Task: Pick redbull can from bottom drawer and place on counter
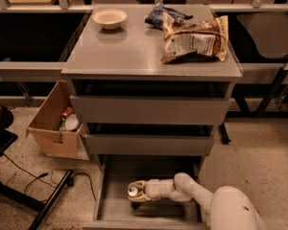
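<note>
Redbull can sits in the bottom drawer, which is pulled out from the cabinet, and it is held at the left-centre of the tray. The gripper reaches in from the right on a white arm, and its pale fingers are closed against the can's sides, one toward the back of the drawer and one toward the front. Only the can's round silver top shows clearly. It faces up toward the camera, so the long axis runs roughly vertical, perhaps leaning a little to the left. I cannot tell whether its base touches the drawer floor.

Above, the two upper grey drawers are slightly open. The counter carries a pale bowl at the back left, a crumpled chip bag at the right and a dark blue bag just behind it. A cardboard box stands on the floor left of the cabinet.
</note>
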You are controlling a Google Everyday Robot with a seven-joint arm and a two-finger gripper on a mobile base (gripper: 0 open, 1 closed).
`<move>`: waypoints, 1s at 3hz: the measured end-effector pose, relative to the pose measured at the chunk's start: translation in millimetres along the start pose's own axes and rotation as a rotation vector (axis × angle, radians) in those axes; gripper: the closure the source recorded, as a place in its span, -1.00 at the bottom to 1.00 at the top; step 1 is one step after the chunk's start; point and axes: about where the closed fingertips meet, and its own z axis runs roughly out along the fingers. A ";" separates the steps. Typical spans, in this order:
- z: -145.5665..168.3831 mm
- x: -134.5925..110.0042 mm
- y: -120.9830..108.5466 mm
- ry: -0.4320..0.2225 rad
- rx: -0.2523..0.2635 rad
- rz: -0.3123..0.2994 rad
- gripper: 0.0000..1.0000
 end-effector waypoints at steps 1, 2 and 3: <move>-64.4 -70.2 -23.4 0.012 0.122 -0.028 1.00; -143.1 -150.5 -17.1 0.009 0.210 -0.005 1.00; -221.2 -273.8 52.5 -0.055 0.210 0.094 1.00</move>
